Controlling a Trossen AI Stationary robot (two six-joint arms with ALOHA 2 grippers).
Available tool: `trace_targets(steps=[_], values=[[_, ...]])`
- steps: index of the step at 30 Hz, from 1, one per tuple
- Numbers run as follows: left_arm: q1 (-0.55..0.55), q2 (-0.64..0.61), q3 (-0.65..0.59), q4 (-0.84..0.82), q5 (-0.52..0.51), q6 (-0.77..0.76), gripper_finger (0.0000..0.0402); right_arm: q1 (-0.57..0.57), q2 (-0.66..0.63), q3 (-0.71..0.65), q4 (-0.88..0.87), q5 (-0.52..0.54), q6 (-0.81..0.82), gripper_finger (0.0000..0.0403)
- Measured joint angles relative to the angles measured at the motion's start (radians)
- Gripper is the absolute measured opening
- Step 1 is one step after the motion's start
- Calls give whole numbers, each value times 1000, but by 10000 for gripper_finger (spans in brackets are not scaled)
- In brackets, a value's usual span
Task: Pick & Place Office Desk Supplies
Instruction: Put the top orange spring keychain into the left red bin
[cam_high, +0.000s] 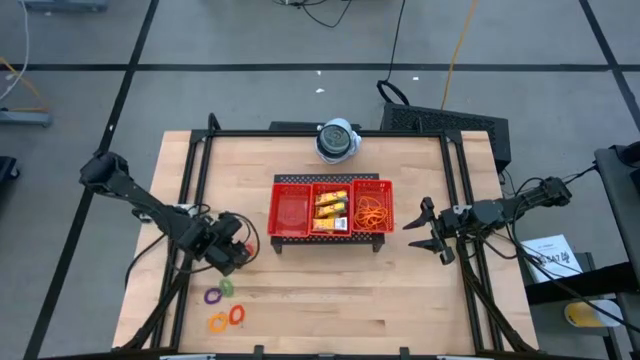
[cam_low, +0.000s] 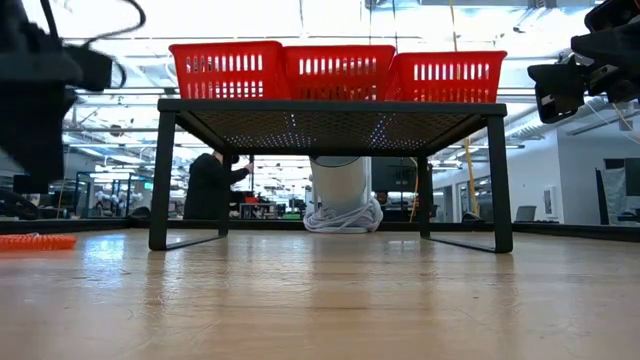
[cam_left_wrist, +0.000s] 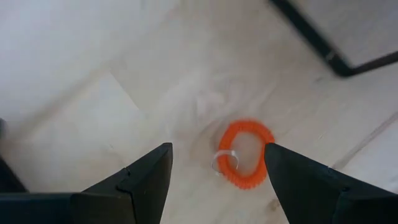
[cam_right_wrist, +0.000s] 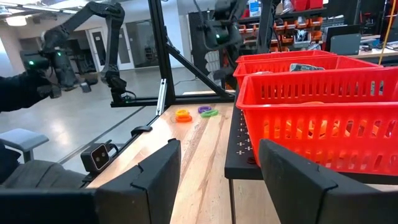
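Four little coil rings lie flat on the wood near the table's near left corner: purple (cam_high: 213, 296), green (cam_high: 228, 288) and two orange. My left gripper (cam_high: 238, 252) hovers open just beyond them. Its wrist view looks down on one orange ring (cam_left_wrist: 245, 154) lying below the gap between the fingers (cam_left_wrist: 217, 147), untouched. Yellow packets (cam_high: 331, 208) fill the middle compartment of the red tray (cam_high: 279, 183), and orange rubber bands (cam_high: 374, 210) the right one. My right gripper (cam_high: 422, 228) waits open at the tray's right, also seen as the right gripper (cam_right_wrist: 219, 143) in its wrist view.
The tray sits on a black raised mesh stand (cam_low: 330, 112) at mid-table; its left compartment (cam_high: 291, 208) holds nothing. A round white-grey device (cam_high: 338, 140) stands behind it at the far edge. Bare wood (cam_high: 340, 290) spans the near half. A person (cam_low: 212, 185) stands in the room beyond.
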Motion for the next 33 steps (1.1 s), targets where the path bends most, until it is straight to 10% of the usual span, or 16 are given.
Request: trace_targets(steps=[33], values=[[87,72,-217,340,159,-21,218,0,0,0,0,0,0,206]])
